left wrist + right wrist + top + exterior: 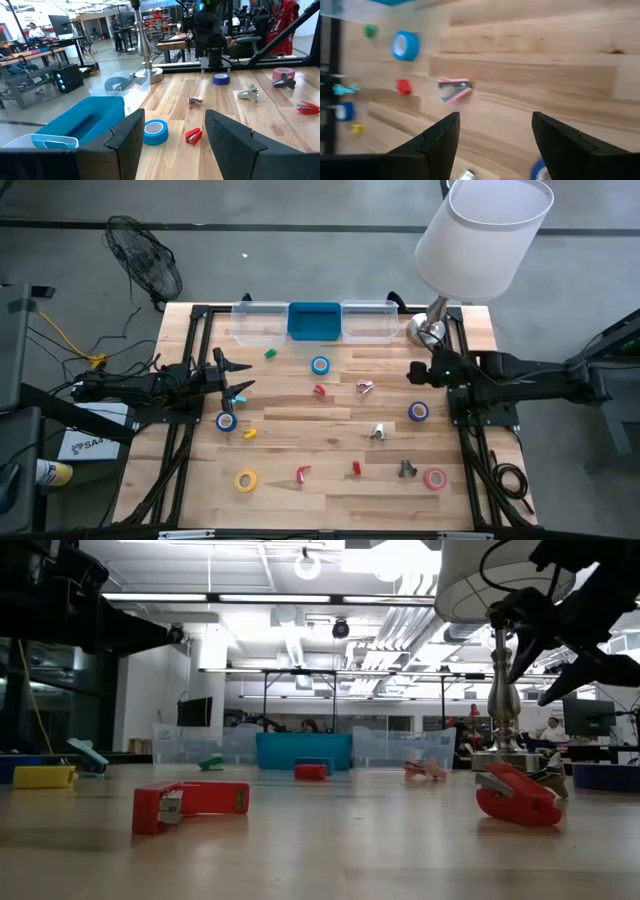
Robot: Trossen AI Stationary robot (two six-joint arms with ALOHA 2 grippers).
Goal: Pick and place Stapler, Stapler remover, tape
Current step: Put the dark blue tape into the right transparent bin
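Starting at the near edge of the desk [330,500], seen from above, a yellow tape roll [246,479] lies at seven o'clock and a pink tape roll [435,478] at five o'clock, with a dark staple remover [406,469] just beside the pink one. Between them sit two small red staplers [303,473] [356,468]. Farther in, a silver staple remover [377,432] rests right of centre, and a blue tape roll [419,412] lies at three o'clock, near the right arm. At nine o'clock another blue tape roll [226,421] sits just under the left claw [238,378], whose fingers stand open and hold nothing. A small yellow piece [249,433] lies beside that roll. Near the middle are a red stapler [320,391] and a pink staple remover [365,386]. The right claw [416,372] hovers at two o'clock, open and empty. Beyond, a light blue tape roll [320,365] and a green piece [270,354] lie toward twelve o'clock. At the far edge stands a blue bin [314,321] between two clear bins [260,322] [368,321], with a lamp [478,240] at one o'clock.
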